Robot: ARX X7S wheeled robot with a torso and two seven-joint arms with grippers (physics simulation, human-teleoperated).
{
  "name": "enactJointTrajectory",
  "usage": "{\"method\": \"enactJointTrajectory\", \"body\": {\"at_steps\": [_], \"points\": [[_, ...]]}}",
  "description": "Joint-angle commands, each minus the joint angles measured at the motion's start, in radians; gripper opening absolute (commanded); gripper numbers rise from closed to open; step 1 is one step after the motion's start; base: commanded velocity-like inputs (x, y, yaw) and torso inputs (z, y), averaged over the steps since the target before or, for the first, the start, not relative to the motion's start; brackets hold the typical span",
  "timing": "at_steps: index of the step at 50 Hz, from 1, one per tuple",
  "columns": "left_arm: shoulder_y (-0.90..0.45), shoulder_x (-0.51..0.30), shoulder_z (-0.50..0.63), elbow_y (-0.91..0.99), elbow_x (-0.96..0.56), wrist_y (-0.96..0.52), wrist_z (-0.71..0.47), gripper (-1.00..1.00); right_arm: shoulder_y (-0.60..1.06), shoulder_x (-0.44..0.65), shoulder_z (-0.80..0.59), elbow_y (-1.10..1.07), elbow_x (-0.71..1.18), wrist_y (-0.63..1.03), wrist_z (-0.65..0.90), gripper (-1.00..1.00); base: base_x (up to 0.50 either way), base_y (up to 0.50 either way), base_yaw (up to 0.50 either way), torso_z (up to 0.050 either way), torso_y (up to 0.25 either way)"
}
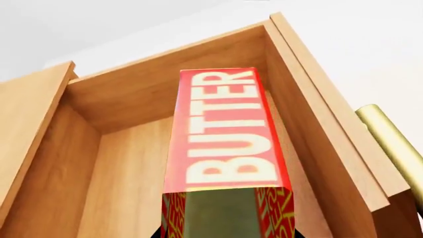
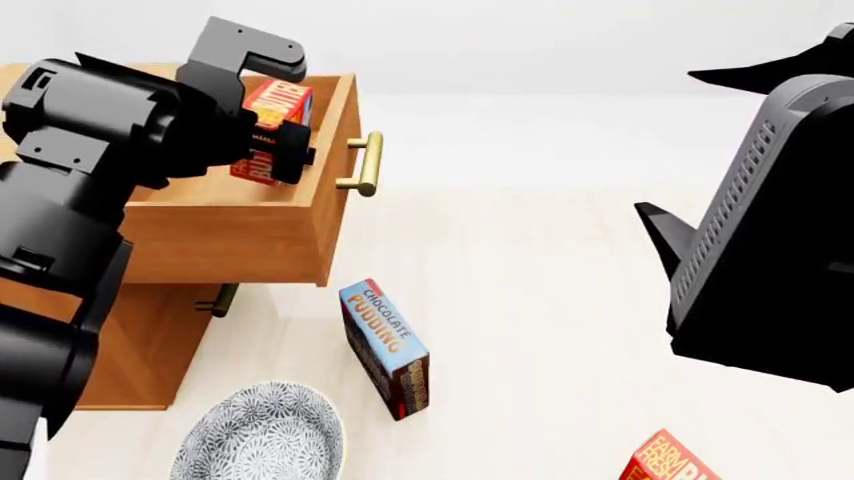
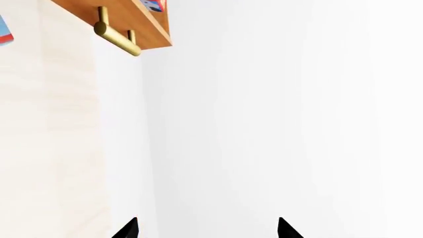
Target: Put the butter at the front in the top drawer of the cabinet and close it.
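Butter [image 2: 274,108] sits clamped in my left jaws [image 2: 267,140], hanging over the open top drawer [image 2: 254,225] near its front panel. Placing is in hand: next I lower, release, then push it shut. My right jaws [image 3: 206,229] are spread, empty.

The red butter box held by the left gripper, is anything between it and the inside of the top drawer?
Nothing visible: the red butter box hangs over the open honey-brown wooden top drawer, whose interior looks bare.
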Motion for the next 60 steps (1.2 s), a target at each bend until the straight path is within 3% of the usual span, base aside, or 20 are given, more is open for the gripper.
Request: {"method": "enactJointTrajectory", "body": {"at_steps": [1, 7, 8, 28, 47, 60], "points": [[0.011, -0.006, 0.001, 0.031, 0.001, -0.011, -0.019, -1.00, -0.001, 0.001, 0.002, 0.000, -0.003, 0.000, -0.004, 1.00, 0.00, 0.00, 0.00, 0.000, 0.000], [0.015, -0.005, 0.004, 0.033, 0.002, -0.011, -0.016, -1.00, -0.001, 0.002, -0.004, 0.000, -0.004, -0.003, -0.001, 1.00, 0.00, 0.00, 0.00, 0.000, 0.002], [0.015, -0.004, 0.004, 0.033, 0.001, -0.012, -0.016, 1.00, -0.001, 0.002, -0.005, 0.000, -0.003, -0.003, 0.001, 1.00, 0.00, 0.00, 0.00, 0.000, 0.000], [0.002, -0.008, -0.001, 0.051, -0.002, -0.016, -0.016, 1.00, -0.008, -0.004, 0.009, 0.001, -0.002, -0.002, -0.002, 1.00, 0.00, 0.00, 0.00, 0.000, 0.000], [-0.139, -0.005, -0.021, 0.053, 0.005, 0.011, 0.010, 1.00, -0.025, -0.021, 0.032, 0.004, -0.002, 0.005, -0.004, 1.00, 0.00, 0.00, 0.00, 0.000, 0.000], [-0.117, -0.080, -0.130, 0.367, -0.106, -0.049, -0.088, 1.00, -0.019, -0.010, 0.053, 0.002, 0.057, 0.030, 0.064, 1.00, 0.00, 0.00, 0.00, 0.000, 0.000]]}}
